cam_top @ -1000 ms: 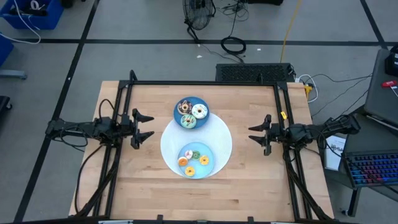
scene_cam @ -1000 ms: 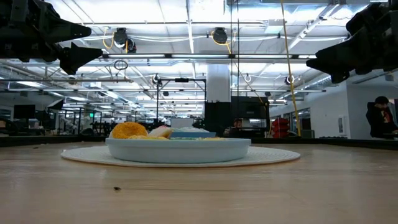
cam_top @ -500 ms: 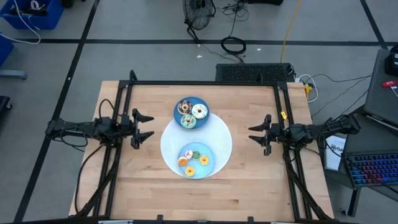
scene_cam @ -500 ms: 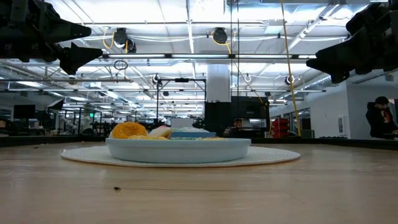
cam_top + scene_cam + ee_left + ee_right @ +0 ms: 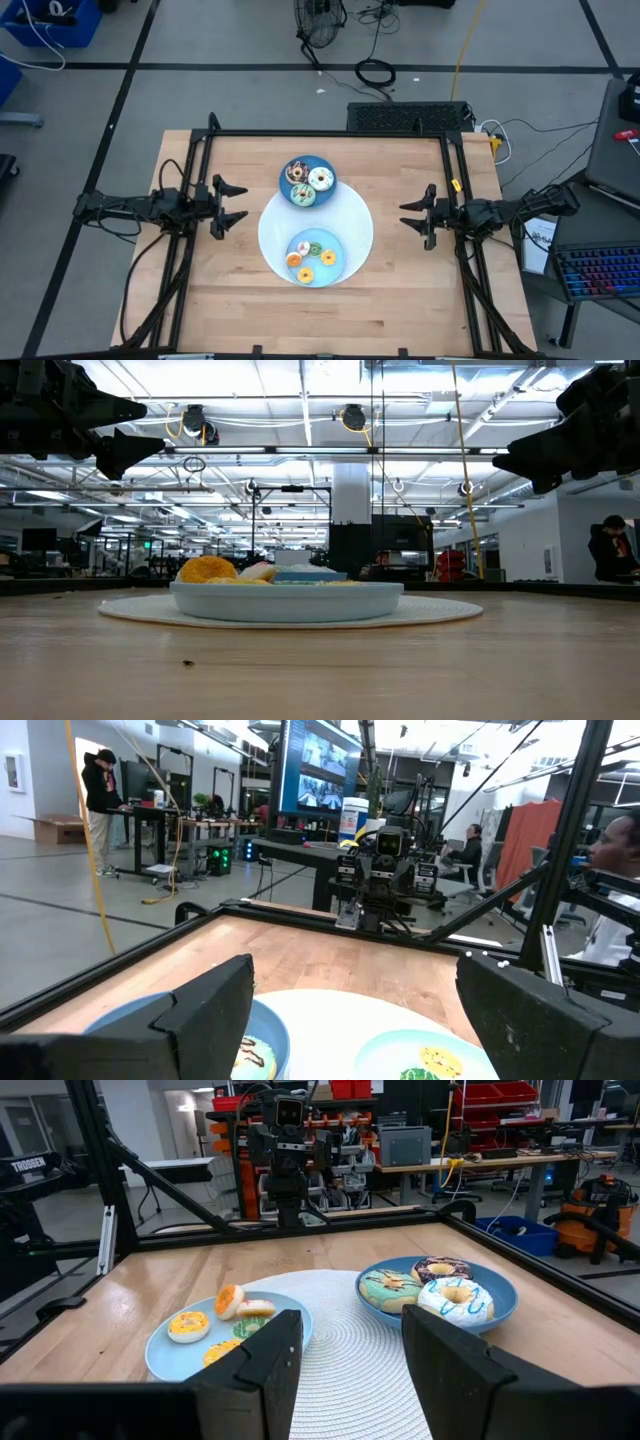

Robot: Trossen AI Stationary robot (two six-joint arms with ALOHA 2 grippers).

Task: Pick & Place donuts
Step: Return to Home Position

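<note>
Three larger donuts, chocolate-sprinkled (image 5: 297, 170), white-frosted (image 5: 321, 179) and teal (image 5: 302, 195), lie on the far blue plate (image 5: 324, 161). Several tiny orange, yellow and green donuts (image 5: 305, 256) lie on the near blue plate (image 5: 333, 275). The right wrist view shows the larger donuts (image 5: 437, 1286) and the tiny ones (image 5: 228, 1323). My left gripper (image 5: 234, 204) hovers open at the table's left, raised above the wood. My right gripper (image 5: 412, 217) hovers open at the table's right.
The near plate sits fully, and the far plate only partly, on a round white mat (image 5: 362, 228) at the table's middle. A dark frame (image 5: 330, 133) borders the table. Bare wood lies left and right of the mat. People stand in the room beyond the table.
</note>
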